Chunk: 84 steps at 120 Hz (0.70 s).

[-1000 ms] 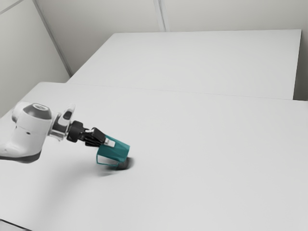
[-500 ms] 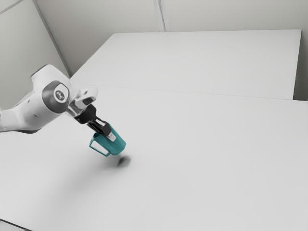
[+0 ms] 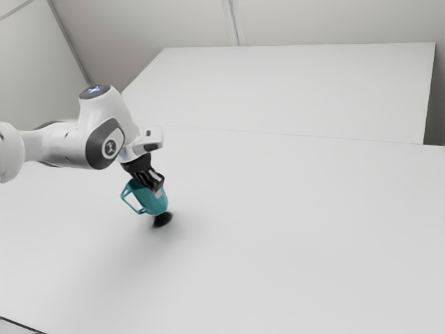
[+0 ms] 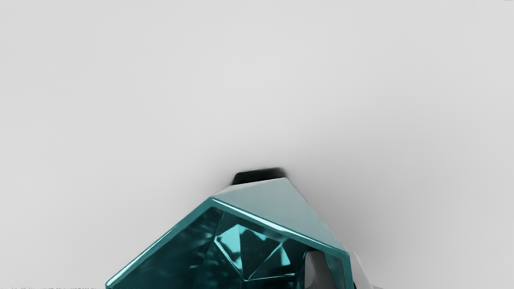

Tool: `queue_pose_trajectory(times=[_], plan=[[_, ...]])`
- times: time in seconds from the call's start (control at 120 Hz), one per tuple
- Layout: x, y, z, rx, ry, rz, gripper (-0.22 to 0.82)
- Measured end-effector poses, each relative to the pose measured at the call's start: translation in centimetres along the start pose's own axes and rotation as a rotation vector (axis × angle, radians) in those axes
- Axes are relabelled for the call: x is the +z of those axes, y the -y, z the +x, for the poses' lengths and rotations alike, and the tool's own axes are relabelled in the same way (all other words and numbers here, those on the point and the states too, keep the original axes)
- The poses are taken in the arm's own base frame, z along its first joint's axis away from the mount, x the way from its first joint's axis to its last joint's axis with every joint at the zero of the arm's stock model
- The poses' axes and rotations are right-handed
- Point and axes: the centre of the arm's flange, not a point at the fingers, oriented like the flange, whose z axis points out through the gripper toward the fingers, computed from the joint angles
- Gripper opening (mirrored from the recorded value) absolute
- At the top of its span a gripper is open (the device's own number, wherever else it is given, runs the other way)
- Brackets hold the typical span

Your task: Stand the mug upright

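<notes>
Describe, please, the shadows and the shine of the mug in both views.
Exterior view: small dark shadow below the tilted mug, paler soft shading on the table around it; wrist view: bright glints along the mug's rim and on facets inside.

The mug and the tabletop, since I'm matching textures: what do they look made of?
The mug looks like glossy teal glazed ceramic, though plastic or metal could pass: bright highlights run along its rim and flash on its inner facets. The tabletop looks matte and smooth, perhaps painted board or laminate: even pale grey, with only soft shading.
</notes>
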Motion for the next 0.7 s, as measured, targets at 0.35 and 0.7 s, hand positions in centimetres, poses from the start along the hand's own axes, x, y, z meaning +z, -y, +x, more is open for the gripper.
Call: queue_pose_trajectory(times=[0.35, 0.7], plan=[[2.6, 0.5, 0.1, -0.13, 0.035, 0.015, -0.16], [3.8, 0.7, 0.6, -0.203, 0.045, 0.022, -0.15]])
